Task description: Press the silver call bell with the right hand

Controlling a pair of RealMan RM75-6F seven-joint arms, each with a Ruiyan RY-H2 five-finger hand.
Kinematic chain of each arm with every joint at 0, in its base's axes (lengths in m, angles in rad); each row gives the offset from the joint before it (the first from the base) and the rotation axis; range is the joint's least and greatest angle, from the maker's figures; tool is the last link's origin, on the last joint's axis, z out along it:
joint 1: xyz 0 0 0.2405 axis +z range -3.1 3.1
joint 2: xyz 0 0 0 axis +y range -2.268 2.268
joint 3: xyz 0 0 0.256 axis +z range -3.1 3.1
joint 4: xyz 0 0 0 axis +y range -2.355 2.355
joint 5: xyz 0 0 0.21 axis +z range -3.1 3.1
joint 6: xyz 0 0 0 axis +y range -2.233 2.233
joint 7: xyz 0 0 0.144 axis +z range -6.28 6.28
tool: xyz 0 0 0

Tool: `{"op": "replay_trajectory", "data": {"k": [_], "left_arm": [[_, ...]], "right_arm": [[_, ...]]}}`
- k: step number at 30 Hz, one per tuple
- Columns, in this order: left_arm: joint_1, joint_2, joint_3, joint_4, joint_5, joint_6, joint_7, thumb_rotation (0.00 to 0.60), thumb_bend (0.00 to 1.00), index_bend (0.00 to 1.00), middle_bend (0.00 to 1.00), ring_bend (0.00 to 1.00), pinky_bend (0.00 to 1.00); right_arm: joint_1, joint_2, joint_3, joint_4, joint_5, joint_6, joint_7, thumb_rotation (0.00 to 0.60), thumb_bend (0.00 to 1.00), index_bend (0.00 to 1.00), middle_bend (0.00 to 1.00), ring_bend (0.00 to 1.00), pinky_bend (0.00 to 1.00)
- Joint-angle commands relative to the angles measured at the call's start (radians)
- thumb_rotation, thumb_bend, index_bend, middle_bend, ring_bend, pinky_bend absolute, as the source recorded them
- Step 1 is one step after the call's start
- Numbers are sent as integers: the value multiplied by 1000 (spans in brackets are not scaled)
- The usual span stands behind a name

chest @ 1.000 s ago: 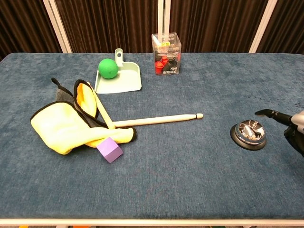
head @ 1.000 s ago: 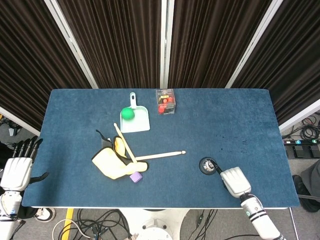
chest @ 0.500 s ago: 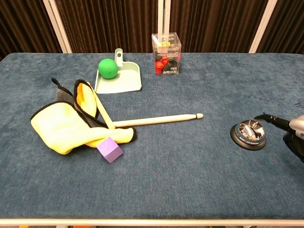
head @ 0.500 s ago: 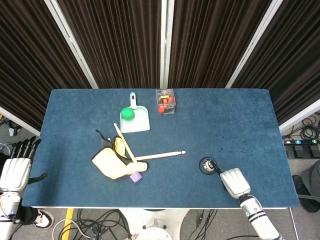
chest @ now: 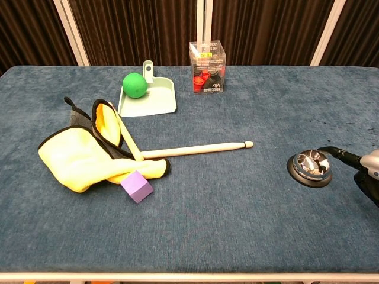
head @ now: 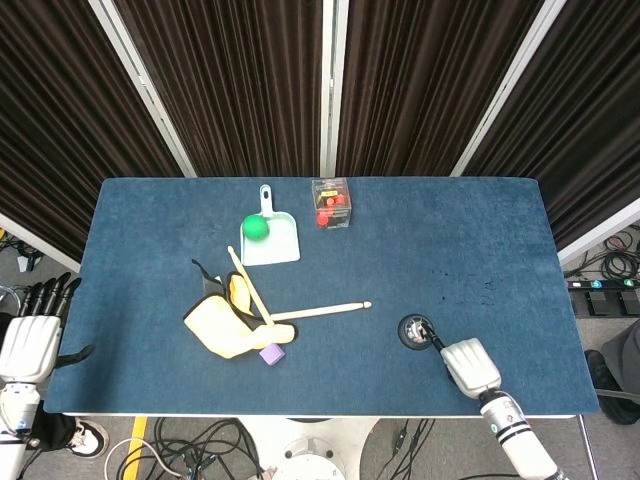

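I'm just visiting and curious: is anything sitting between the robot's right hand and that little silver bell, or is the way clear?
Nothing visible stands between them. The right hand is right beside the silver call bell, one dark fingertip at its edge. The drumsticks, yellow cloth and purple block all lie well off toward the robot's left.

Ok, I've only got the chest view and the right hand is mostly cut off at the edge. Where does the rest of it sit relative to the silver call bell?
Observer: In the head view the whole right hand shows, on the bell's near-right side, its back facing up.
Operator: Is it over the bell?
Observer: Only a fingertip reaches the silver call bell, at its rim; the palm is beside it. I cannot tell if it touches.
Operator: And the left hand? I don't see it.
Observer: The left hand is off the table, beyond its near-left corner, fingers apart, holding nothing.
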Motion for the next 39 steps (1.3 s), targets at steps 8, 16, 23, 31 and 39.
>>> {"op": "replay_trajectory", "data": {"k": [8, 16, 23, 31, 39], "left_arm": [[0, -3, 1, 0, 0, -2, 1, 600, 0, 0, 0, 0, 62], [1, -5, 2, 9, -3, -5, -4, 600, 0, 0, 0, 0, 62], [0, -8, 3, 7, 1, -5, 1, 600, 0, 0, 0, 0, 62], [2, -7, 3, 10, -4, -7, -3, 600, 0, 0, 0, 0, 62], [3, -8, 4, 12, -1, -5, -5, 600, 0, 0, 0, 0, 62]], "right_arm": [[-1, 13, -2, -6, -14, 12, 16, 600, 1000, 0, 893, 827, 787], [2, 12, 4, -10, 9, 5, 16, 600, 1000, 0, 894, 827, 787], [-5, 17, 5, -9, -51, 57, 58, 600, 1000, 0, 894, 827, 787], [0, -1, -9, 16, -20, 9, 36, 600, 1000, 0, 894, 827, 787], [-7, 6, 2, 4, -55, 59, 65, 600, 1000, 0, 894, 827, 787]]}}
